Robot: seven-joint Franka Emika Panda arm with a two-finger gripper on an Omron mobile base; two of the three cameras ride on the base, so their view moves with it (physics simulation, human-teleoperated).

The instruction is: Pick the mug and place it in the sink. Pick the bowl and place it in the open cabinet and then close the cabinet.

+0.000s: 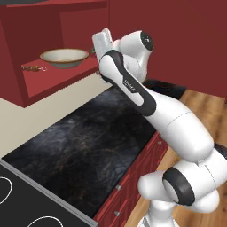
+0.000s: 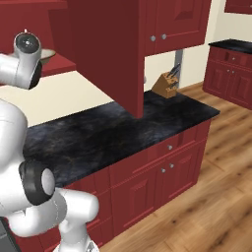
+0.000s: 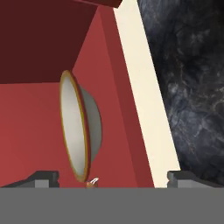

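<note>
Scanning for lettering now, and the one candidate is a small pale mark printed on the white arm (image 1: pixel 133 86) along its dark band, too blurred to read; the cabinet (image 1: pixel 42 26), the bowl (image 1: pixel 64 56) and the desk (image 1: pixel 88 146) carry no readable text, label or number

We see a glossy white arm (image 1: pixel 177 128) of rounded, bulging segments, with dark charcoal bands at its joints and a round dark cap on its wrist. A curved dark stripe with small pale lettering runs along one link.
</note>
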